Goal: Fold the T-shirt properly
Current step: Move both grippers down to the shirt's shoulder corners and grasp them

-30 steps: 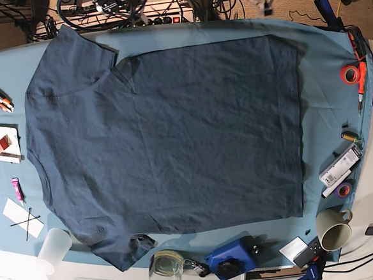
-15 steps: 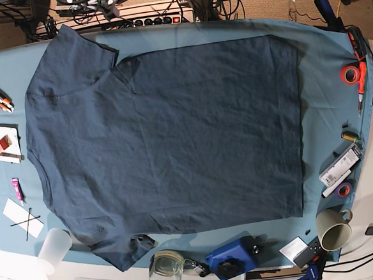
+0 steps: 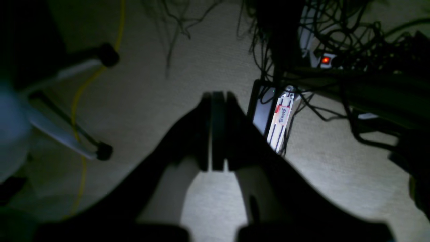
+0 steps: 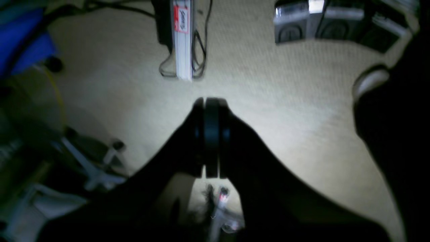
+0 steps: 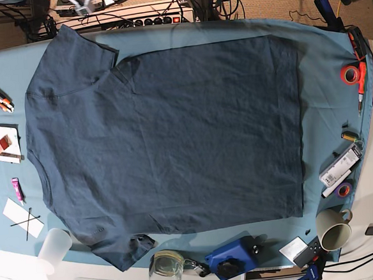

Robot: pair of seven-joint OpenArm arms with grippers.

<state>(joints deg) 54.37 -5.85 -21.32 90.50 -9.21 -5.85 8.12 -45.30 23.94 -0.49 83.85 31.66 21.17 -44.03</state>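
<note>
One T-shirt (image 5: 167,141) flat on the surface (image 5: 325,60).
Left gripper (image 3: 218,131) and right gripper (image 4: 211,137) closed, empty; mug (image 5: 333,229) at 4 o'clock.

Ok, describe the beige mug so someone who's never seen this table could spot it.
Start at the dark navy T-shirt spread over the teal tablecloth. Go to the table's bottom right corner: the beige mug stands upright there, the only handled cup.
</note>
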